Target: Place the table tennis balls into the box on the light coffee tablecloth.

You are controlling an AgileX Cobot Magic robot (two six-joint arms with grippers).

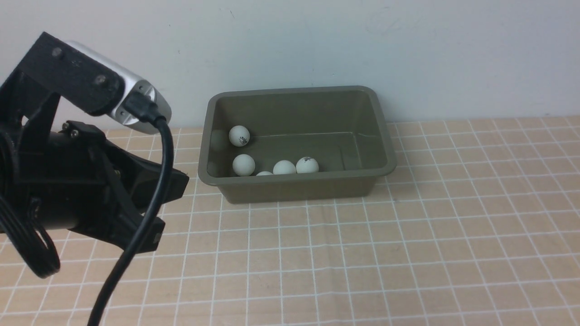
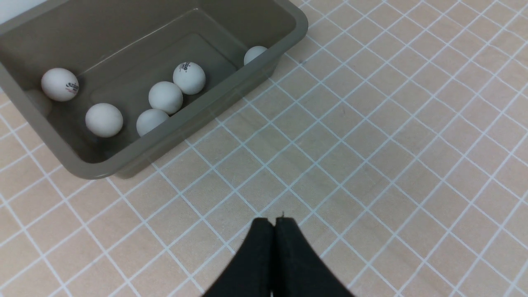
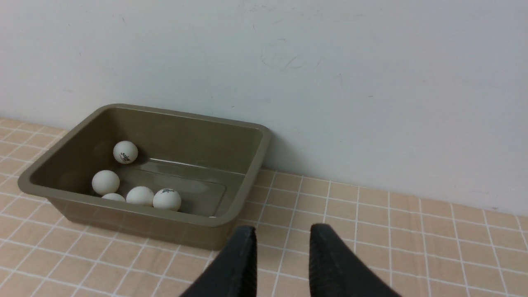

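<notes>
Since all six table tennis balls (image 2: 165,97) lie inside the box (image 2: 264,66) on the light coffee tablecloth (image 2: 371,144), we judge the main risk to be an arm clipping the rim and jolting the box. Our left pincer (image 2: 274,225) is pressed closed on nothing; our right pincer (image 3: 282,243) stands slightly parted, empty. From the front, the near wall hides the sixth ball, and the right arm is out of frame.

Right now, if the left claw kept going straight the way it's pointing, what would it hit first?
Most likely the bare tablecloth. The shut left claw aims at open cloth beside the box, not into it, though depth is hard to judge.
</notes>
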